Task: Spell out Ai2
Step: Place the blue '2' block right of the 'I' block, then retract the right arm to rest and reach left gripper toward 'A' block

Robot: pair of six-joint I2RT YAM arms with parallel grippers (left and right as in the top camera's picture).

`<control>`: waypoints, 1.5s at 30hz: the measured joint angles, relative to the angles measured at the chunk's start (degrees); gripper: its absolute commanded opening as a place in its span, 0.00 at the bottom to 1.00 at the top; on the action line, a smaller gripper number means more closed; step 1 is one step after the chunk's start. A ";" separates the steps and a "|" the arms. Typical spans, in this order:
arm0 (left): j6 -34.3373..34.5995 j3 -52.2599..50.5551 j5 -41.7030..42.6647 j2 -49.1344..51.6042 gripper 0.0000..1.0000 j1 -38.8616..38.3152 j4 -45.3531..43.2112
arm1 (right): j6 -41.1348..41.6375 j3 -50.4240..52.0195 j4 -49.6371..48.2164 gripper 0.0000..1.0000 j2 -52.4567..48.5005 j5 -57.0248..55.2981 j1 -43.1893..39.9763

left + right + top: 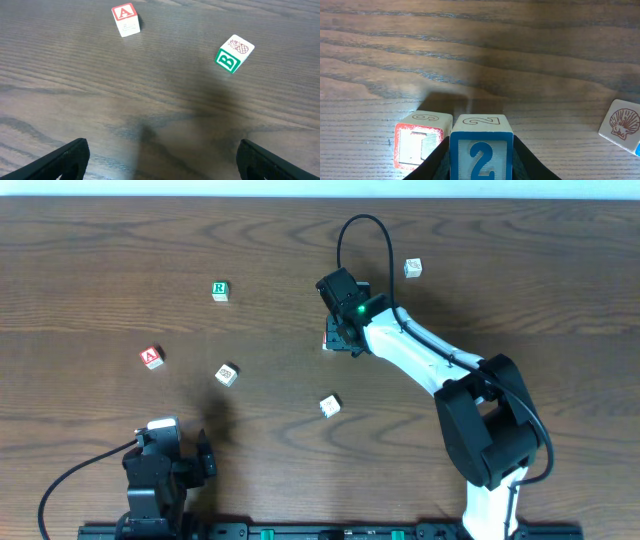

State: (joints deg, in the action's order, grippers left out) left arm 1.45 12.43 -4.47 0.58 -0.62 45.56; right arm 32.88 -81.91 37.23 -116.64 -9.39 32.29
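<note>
The right claw (481, 167) pinches the blue-framed "2" cube (481, 150), a red-framed cube (417, 145) just at its 9 o'clock; the left claw (160, 160) gapes empty.

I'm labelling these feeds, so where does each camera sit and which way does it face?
Overhead: above the table, looking straight down; the left arm and right arm show.
Left wrist: low on the left arm, facing across the wood at the A cube and a green B cube; the open left gripper frames the bottom.
Right wrist: close to the wood, facing the 2 cube held in the right gripper, I cube beside it.
Shared: overhead and left wrist both show the A cube.
</note>
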 measured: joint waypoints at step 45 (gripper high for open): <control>0.00 0.00 0.00 0.00 0.95 0.00 0.00 | -1.79 -3.28 -2.38 0.53 0.31 -5.64 -1.73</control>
State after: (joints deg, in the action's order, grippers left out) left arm 1.45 12.43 -4.47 0.58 -0.62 45.56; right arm 31.09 -85.19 34.85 -116.33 -15.03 30.57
